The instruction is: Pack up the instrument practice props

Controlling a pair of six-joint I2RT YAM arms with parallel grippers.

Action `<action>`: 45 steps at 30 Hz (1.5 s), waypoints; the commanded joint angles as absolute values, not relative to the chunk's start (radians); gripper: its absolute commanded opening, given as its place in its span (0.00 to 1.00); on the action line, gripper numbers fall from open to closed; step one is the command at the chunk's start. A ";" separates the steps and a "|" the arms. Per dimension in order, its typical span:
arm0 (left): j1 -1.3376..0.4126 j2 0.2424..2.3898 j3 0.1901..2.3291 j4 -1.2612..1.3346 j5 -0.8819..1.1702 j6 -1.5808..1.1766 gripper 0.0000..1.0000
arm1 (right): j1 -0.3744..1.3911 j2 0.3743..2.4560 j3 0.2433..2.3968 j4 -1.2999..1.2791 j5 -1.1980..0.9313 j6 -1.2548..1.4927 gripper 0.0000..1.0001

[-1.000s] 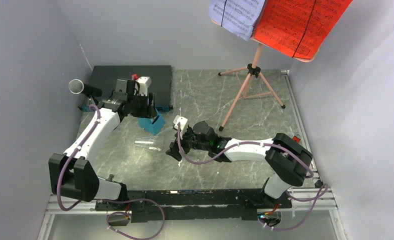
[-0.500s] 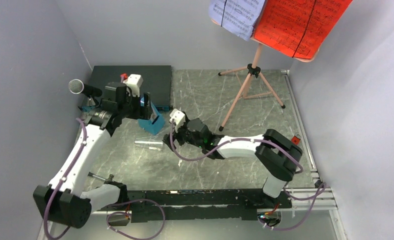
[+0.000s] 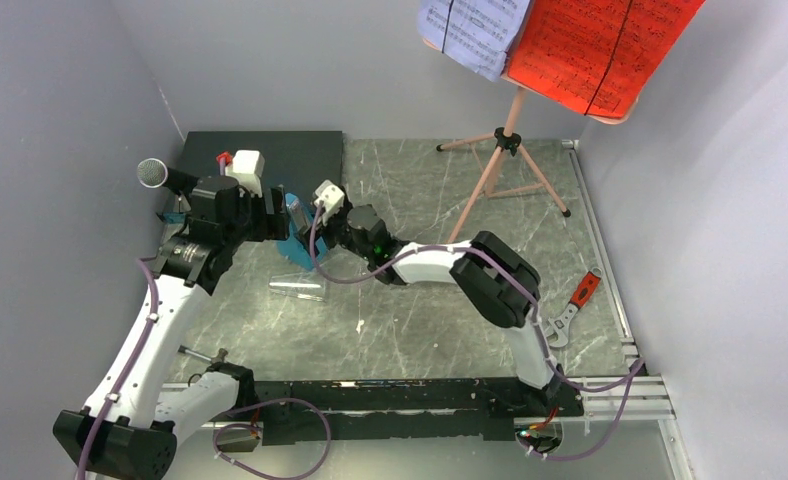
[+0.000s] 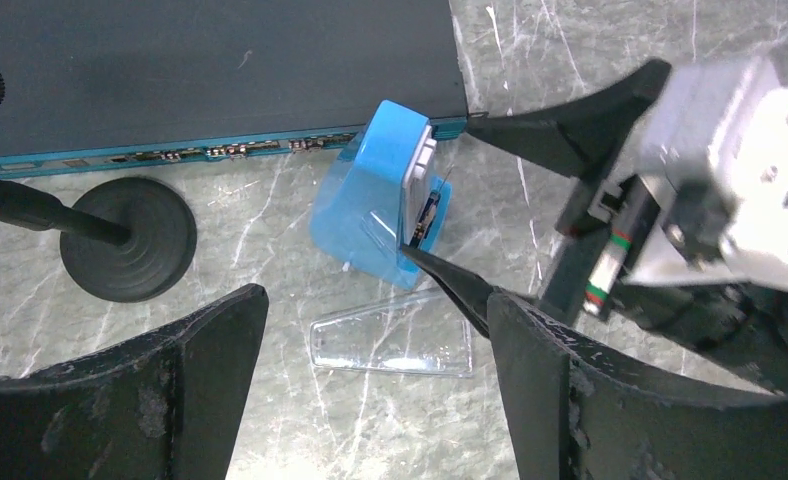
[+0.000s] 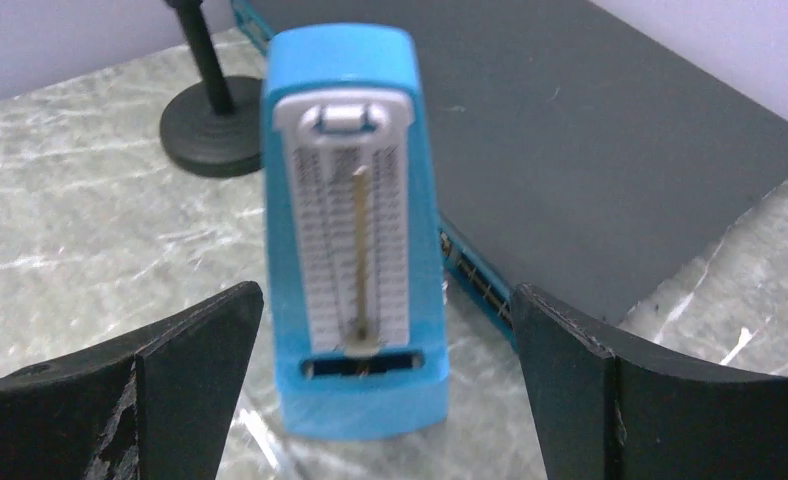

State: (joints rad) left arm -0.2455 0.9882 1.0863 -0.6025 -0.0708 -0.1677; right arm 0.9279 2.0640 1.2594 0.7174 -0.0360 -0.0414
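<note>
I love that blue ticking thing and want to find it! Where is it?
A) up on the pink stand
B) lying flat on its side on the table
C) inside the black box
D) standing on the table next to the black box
D: the blue metronome stands upright on the marble table, right beside the edge of the black box.
</note>
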 commanded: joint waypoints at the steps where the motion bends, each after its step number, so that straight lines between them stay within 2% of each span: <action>1: -0.245 0.978 1.088 -0.566 -0.076 -0.186 0.87 | 0.909 2.135 1.392 0.785 -0.088 -0.021 1.00; 5: -0.245 0.980 1.085 -0.564 -0.071 -0.186 0.87 | 0.904 2.209 1.495 0.750 -0.123 -0.036 0.99; 7: -0.245 0.983 1.085 -0.564 -0.068 -0.185 0.87 | 0.904 2.225 1.511 0.738 -0.134 -0.036 0.94; 9: -0.245 0.985 1.085 -0.564 -0.067 -0.186 0.87 | 0.903 2.222 1.494 0.751 -0.148 -0.033 0.81; 11: -0.245 0.983 1.085 -0.565 -0.064 -0.187 0.87 | 0.903 2.212 1.464 0.776 -0.155 -0.027 0.62; 15: -0.245 0.983 1.085 -0.565 -0.059 -0.187 0.87 | 0.905 2.181 1.401 0.803 -0.143 -0.031 0.40; 17: -0.245 0.984 1.086 -0.566 -0.058 -0.187 0.87 | 0.905 2.157 1.355 0.830 -0.126 -0.027 0.34; 21: -0.245 0.989 1.088 -0.570 -0.056 -0.186 0.87 | 0.904 2.096 1.266 0.853 -0.109 -0.038 0.30; 24: -0.246 0.997 1.089 -0.571 -0.062 -0.182 0.87 | 0.904 2.040 1.187 0.877 -0.110 -0.034 0.36; 29: -0.246 1.059 1.112 -0.578 -0.100 -0.178 0.88 | 0.905 1.953 1.069 0.933 -0.106 -0.020 0.53; 37: -0.223 1.303 1.256 -0.632 -0.118 -0.213 0.88 | 0.905 1.793 0.870 0.996 -0.089 -0.037 0.79; 40: -0.220 1.354 1.272 -0.622 -0.130 -0.219 0.87 | 0.905 1.758 0.798 1.039 -0.082 -0.030 0.84; 45: -0.219 1.408 1.283 -0.580 -0.116 -0.225 0.89 | 0.905 1.724 0.715 1.095 -0.079 -0.016 0.88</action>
